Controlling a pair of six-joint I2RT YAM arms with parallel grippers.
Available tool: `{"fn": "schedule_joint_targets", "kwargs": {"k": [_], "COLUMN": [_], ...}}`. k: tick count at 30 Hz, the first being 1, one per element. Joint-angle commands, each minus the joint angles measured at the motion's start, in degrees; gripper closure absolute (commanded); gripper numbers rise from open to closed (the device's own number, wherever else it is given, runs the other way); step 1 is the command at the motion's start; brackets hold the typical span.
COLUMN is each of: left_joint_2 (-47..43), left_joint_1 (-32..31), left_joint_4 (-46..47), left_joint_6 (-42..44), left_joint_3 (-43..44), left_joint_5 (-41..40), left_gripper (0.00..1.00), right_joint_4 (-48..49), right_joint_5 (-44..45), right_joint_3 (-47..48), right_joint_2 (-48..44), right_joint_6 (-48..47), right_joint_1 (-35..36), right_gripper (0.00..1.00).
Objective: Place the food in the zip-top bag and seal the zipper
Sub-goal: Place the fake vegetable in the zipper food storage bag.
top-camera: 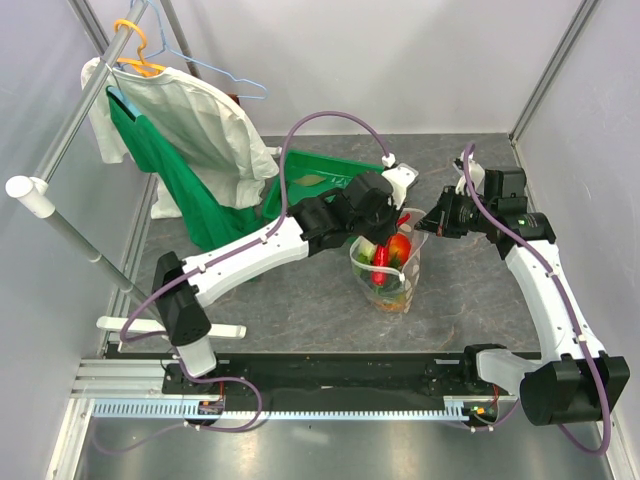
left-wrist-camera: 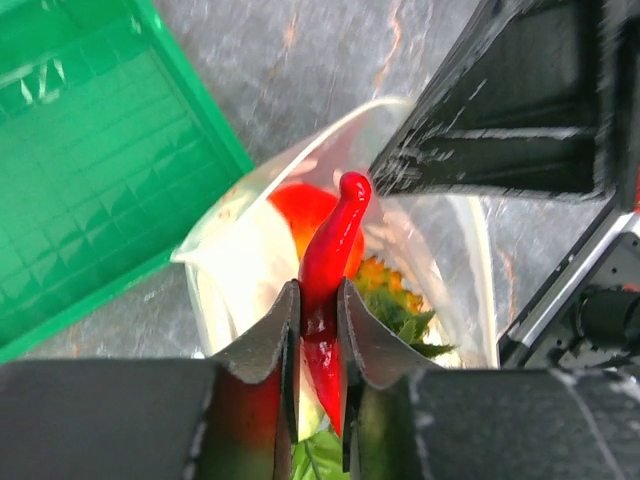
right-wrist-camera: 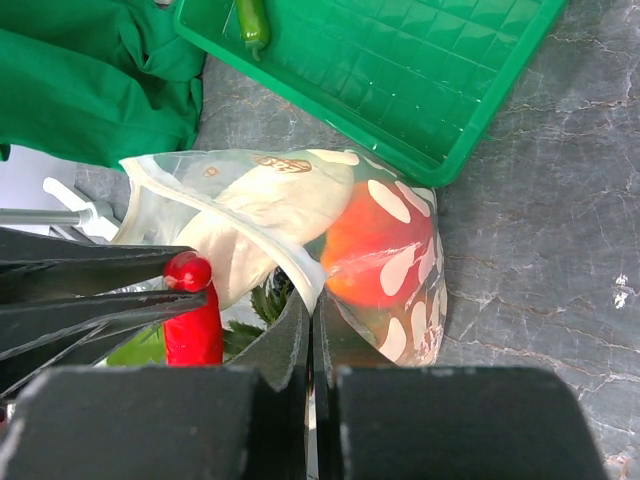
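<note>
Left end effector [left-wrist-camera: 318, 292] gripping chili [left-wrist-camera: 345, 200], right end effector [right-wrist-camera: 310, 305] pinching bag [right-wrist-camera: 270, 200], tray [right-wrist-camera: 420, 60] beside

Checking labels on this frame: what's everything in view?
bag: 1, clear with white dots, on the table, mouth open
chili: 1, red, over the bag's mouth
tomato: 1, red, in the bag
pineapple: 1, orange with green leaves, in the bag
white vegetable: 1, in the bag
green pepper: 1, in the tray
tray: 1, green, behind the bag
white garment: 1, on the rack
green garment: 1, under the white one
orange hanger: 1, on the rack
blue hanger: 1, on the rack
rack: 1, grey, far left
table: 1, grey marbled
left gripper: 1, black, chili between its fingers
right gripper: 1, black, shut on the bag's rim
</note>
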Motion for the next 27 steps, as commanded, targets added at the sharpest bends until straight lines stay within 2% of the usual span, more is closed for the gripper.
{"fn": "schedule_joint_targets", "kwargs": {"k": [1, 4, 9, 12, 14, 15, 18, 21, 23, 24, 25, 27], "left_joint_2": [3.7, 7.5, 12.0, 15.9, 16.6, 16.7, 16.2, 13.0, 9.9, 6.8, 5.2, 2.4], "left_joint_1": [-0.3, -0.3, 0.0, 2.1, 2.9, 3.0, 3.0, 3.0, 3.0, 3.0, 3.0, 3.1], "left_joint_4": [-6.1, -9.2, -12.1, -16.9, -17.3, -17.4, -17.2, -15.1, -12.8, -11.9, -9.7, -7.6], "left_joint_6": [-2.7, -3.8, -5.4, -8.9, -9.6, -9.2, -8.3, -5.4, -3.5, -3.0, -2.3, 0.6], "left_joint_3": [5.2, 9.6, 16.5, 21.9, 22.6, 22.6, 23.2, 23.8, 21.5, 20.7, 19.8, 17.6], "left_joint_5": [-0.8, 0.0, -2.9, -3.4, -3.6, -3.0, 1.5, 8.4, 10.1, 11.1, 11.4, 11.3], "left_gripper": [0.89, 0.92, 0.91, 0.91, 0.90, 0.80, 0.61, 0.53, 0.49, 0.41, 0.37, 0.35], "right_joint_4": [3.8, 4.0, 4.4, 4.5, 4.4, 4.4, 4.5, 4.4, 4.3, 4.4, 4.4, 4.4], "right_joint_5": [-0.8, -1.0, -2.1, -2.8, -2.7, -2.6, -2.3, -1.1, -0.7, -0.6, -0.9, -0.8], "right_joint_3": [1.0, 1.0, 0.2, 0.2, 0.5, 0.5, 0.5, 0.5, 0.5, 0.5, 0.4, 0.3], "right_joint_2": [-0.3, -0.7, -1.3, -1.3, -1.3, -1.5, -1.1, -0.9, -0.9, -0.9, -0.9, -0.6], "right_joint_6": [0.1, 0.1, 0.2, 0.4, 0.4, 0.4, 0.4, 0.2, 0.1, 0.1, 0.1, 0.2], "right_joint_1": [-0.4, -0.4, -0.4, -0.4, -0.4, -0.5, -0.5, -0.4, -0.5, -0.5, -0.5, -0.5], "right_gripper": [1.00, 1.00, 1.00, 1.00, 1.00, 1.00, 1.00, 1.00, 1.00, 1.00, 1.00, 1.00]}}
